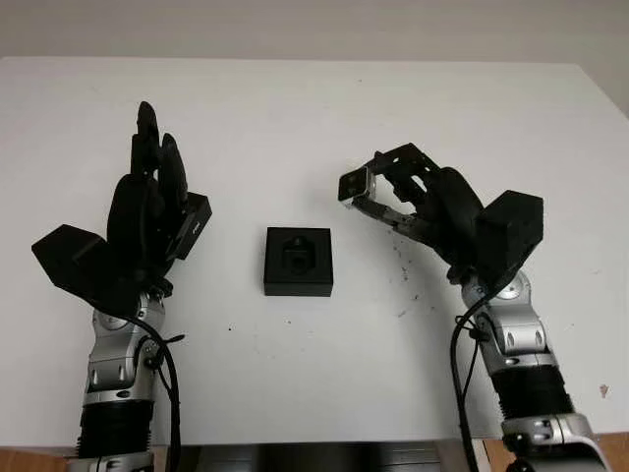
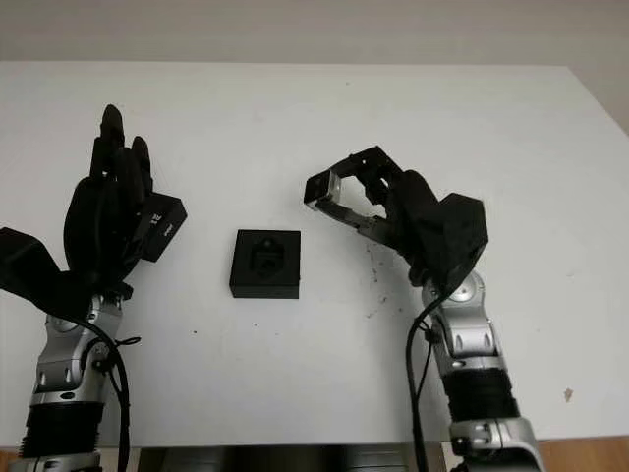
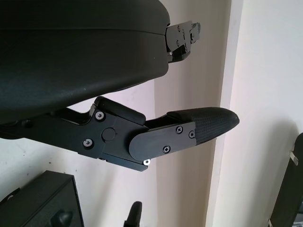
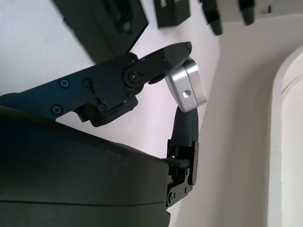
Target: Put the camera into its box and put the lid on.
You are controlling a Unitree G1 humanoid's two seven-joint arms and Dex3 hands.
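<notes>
Right robot hand (image 1: 378,187) clamps the camera (image 1: 353,184) aloft, right of the open box (image 1: 299,261), ready for insertion. Left robot hand (image 1: 147,211) open beside the lid (image 1: 194,224), left of the box.

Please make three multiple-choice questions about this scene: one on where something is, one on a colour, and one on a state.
1. Where is the box?
A. on the table between the two arms
B. in the left hand
C. at the far table edge

2. What colour is the box?
A. white
B. black
C. red

3. What is the right hand doing?
A. holding nothing
B. pressing on the lid
C. holding the camera above the table

Answers:
1 A, it sits on the white table between the arms.
2 B, it is black.
3 C, its fingers grip the silver camera. The left hand is open beside the lid.
</notes>
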